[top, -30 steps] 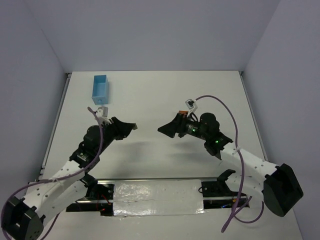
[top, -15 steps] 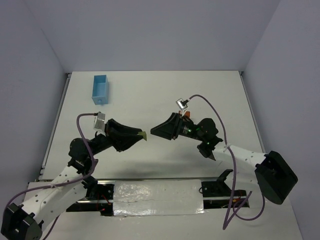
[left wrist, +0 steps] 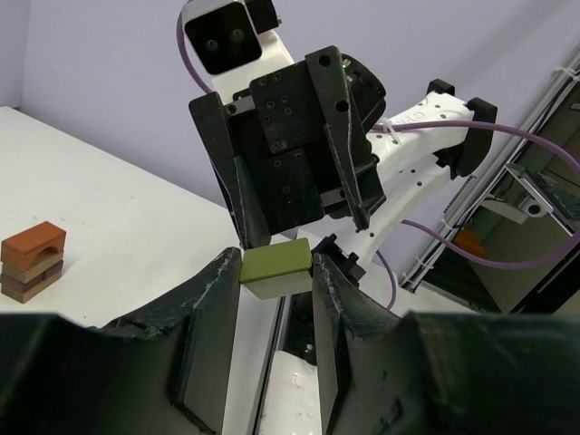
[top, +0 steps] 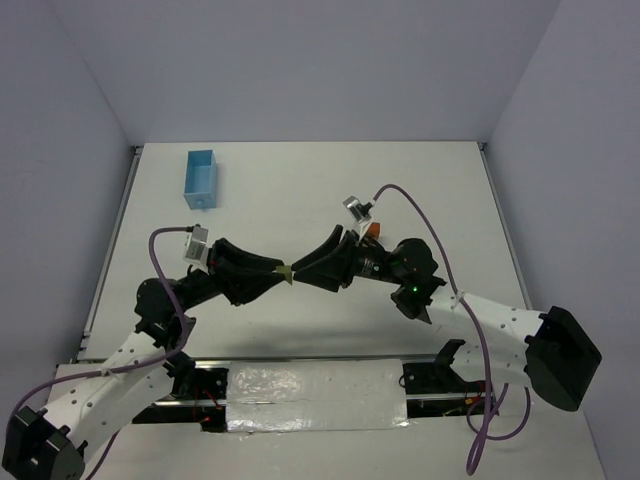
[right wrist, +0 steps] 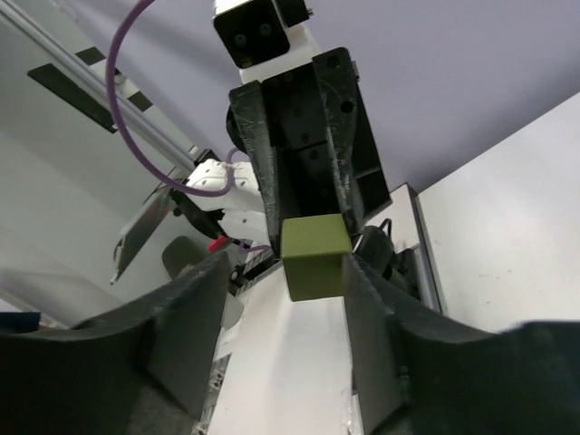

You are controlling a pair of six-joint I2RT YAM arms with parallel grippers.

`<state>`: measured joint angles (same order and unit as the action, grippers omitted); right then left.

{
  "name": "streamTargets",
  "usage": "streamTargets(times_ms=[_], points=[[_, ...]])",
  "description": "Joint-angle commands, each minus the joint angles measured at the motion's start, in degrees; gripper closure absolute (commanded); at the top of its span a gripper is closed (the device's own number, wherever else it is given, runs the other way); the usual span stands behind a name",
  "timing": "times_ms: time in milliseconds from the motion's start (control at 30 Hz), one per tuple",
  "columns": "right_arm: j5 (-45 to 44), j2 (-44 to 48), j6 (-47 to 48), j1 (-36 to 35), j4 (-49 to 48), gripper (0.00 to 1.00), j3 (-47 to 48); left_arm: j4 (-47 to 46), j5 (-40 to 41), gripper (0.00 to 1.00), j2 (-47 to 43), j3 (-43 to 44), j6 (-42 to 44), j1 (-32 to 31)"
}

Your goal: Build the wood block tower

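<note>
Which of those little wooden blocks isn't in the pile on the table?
The olive-green block: the left pincer holds it aloft, while the others sit stacked under the orange arch.

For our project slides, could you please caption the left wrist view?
Handover: left gripper holds the olive-green block just in front of the open right gripper; unfinished tower behind.

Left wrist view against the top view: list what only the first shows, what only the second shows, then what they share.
Left wrist only: the stack layer by layer, orange arch on top; the top view gives at most an orange speck behind the right arm. Top only: the blue box. Shared: the green block pinched by the left gripper, the right gripper just short of it, jaws not yet closed.
</note>
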<state>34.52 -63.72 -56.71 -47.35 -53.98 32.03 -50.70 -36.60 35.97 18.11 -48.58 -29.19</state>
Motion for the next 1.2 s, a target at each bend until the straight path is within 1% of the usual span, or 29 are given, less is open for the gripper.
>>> streamTargets(times_ms=[0, 67, 300, 500, 600, 767, 800, 867, 933, 967, 1000, 1033, 1067, 1133, 1167], points=[[0.37, -1.22, 1.6, -1.07, -1.57, 0.44, 3.12, -6.16, -2.33, 1.0, 0.33, 1.67, -1.61, -0.25], [0.46, -1.4, 1.95, -1.42, -0.96, 0.48, 3.47, -5.99, -2.51, 1.0, 0.25, 1.75, -1.52, -0.34], [-0.33, -1.84, 3.36, -2.22, 0.98, 0.49, 4.53, -6.96, -3.48, 1.0, 0.33, 1.58, -2.05, -0.34], [-2.09, -1.32, 5.73, -2.48, 3.79, 0.47, 4.79, -8.45, -4.18, 1.0, 0.77, 1.23, -2.75, -0.34], [-1.66, -1.58, 5.82, -2.48, 3.44, 0.5, 4.88, -9.33, -4.45, 1.0, 1.12, 1.05, -3.28, -0.43], [-0.16, -1.84, 5.03, -2.48, 1.24, 0.62, 4.36, -9.07, -4.18, 1.0, 0.95, 1.05, -2.93, -0.34], [0.28, -1.76, 5.12, -2.57, 0.81, 0.7, 4.27, -8.89, -4.18, 1.0, 0.86, 1.14, -2.93, -0.34], [0.63, -1.58, 5.38, -2.83, 0.36, 0.72, 4.09, -7.93, -3.4, 1.0, 0.86, 1.23, -2.66, -0.34], [1.16, -1.58, 5.55, -2.83, -0.16, 0.81, 3.92, -5.48, -2.6, 1.0, 0.86, 1.75, -1.87, -0.43], [1.6, -1.67, 5.64, -2.92, -0.69, 0.85, 3.74, -4.16, -1.9, 0.96, 0.86, 2.02, -1.52, -0.43], [1.95, -1.67, 5.99, -2.83, -2.35, 0.9, 3.65, -2.84, -0.5, 0.81, 0.86, 2.63, -0.74, -0.34], [2.3, -1.67, 6.43, -2.83, -2.71, 0.92, 3.22, -1.35, 0.38, 0.68, 0.86, 2.98, -0.38, -0.34], [2.3, -1.32, 7.22, -2.83, -2.28, 1.0, 3.21, 2.23, 2.22, 0.44, 0.69, 3.33, 0.06, -0.43], [2.13, -0.79, 10.2, -2.66, -0.96, 1.0, 2.95, 3.93, 3.02, 0.22, 0.42, 4.04, 1.03, -0.34], [2.13, -0.53, 11.0, -1.96, 0.52, 1.0, 2.95, 6.38, 3.55, 0.02, 0.16, 4.21, 1.12, -0.34]])
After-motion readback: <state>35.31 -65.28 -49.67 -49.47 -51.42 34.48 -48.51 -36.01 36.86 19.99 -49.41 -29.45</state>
